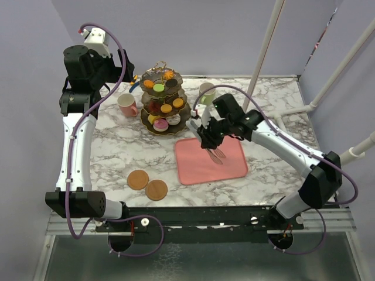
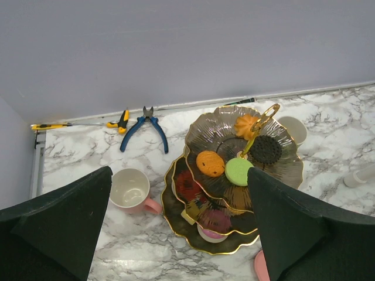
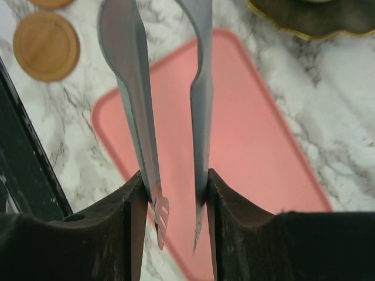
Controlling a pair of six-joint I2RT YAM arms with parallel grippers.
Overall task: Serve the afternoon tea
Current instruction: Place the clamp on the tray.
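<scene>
Steel tongs (image 3: 125, 76) pinched above the pink tray (image 3: 252, 152).
Your right gripper (image 3: 173, 188) clamps them, half-closed; your left gripper (image 2: 180, 171) gapes wide, holding nothing.

Robot lab cell, marble-patterned table (image 1: 117, 146), plain lilac walls (image 1: 205, 35), white pipe frame (image 1: 268, 41), robot arms (image 1: 79, 146) on metal rail (image 1: 55, 224)

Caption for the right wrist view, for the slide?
Right jaws grip silver metal tongs above the flat pink rectangular tray on the marble tabletop, two brown round coasters beside.
</scene>
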